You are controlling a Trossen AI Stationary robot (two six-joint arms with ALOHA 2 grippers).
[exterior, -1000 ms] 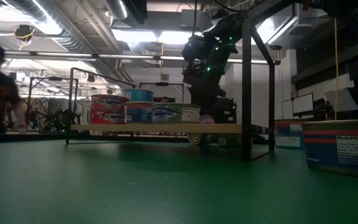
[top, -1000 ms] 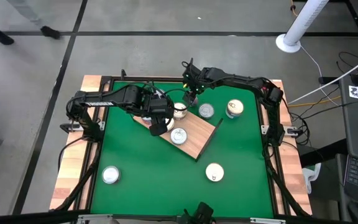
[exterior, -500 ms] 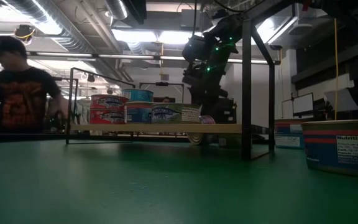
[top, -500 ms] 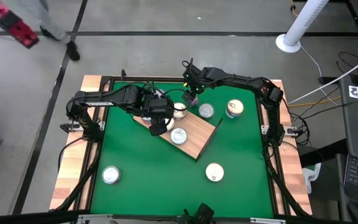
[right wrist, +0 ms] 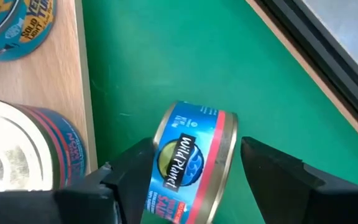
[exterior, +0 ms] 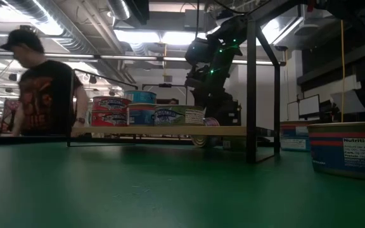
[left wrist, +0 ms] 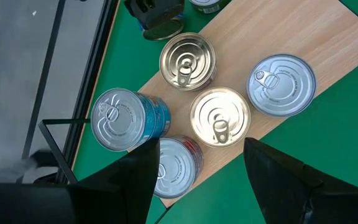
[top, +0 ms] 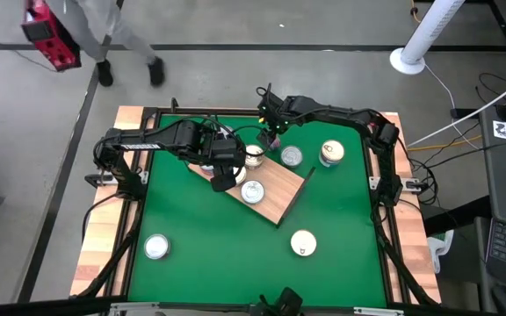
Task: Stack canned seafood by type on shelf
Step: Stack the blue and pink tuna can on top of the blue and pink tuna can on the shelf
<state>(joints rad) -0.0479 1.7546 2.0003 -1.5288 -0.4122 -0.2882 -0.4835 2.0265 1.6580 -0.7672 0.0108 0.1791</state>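
A flat light-brown wood-grain shelf board [top: 275, 189] lies at an angle on the green desk [top: 209, 228], carrying several short round metal seafood tins.

The right tool [right wrist: 188, 165] hovers just off the shelf's far edge, its dark fingers [right wrist: 132, 163] spread wide on either side of a blue-and-red labelled tin [right wrist: 194, 163] that is tipped on its side on the green desk. Contact cannot be confirmed.

The left tool [left wrist: 201, 171] hangs above the shelf's left end with fingers wide apart and nothing between them. Below it sit a gold-lidded tin [left wrist: 187, 61], a cream-lidded tin [left wrist: 220, 116], a silver-lidded tin [left wrist: 281, 84], a blue-sided tin [left wrist: 124, 118] and a red-sided tin [left wrist: 176, 167].

The tins look rigid, fairly weighty and smooth-walled, so the tipped one may roll; gripping across its flat lid and base seems safest.

Loose tins lie on the desk away from the shelf: two right of it [top: 291, 156] [top: 331, 153], one in front [top: 302, 242], one far front-left [top: 155, 247]. The shelf's edge and neighbouring tins crowd the right tool. A person [exterior: 43, 95] walks behind the desk.
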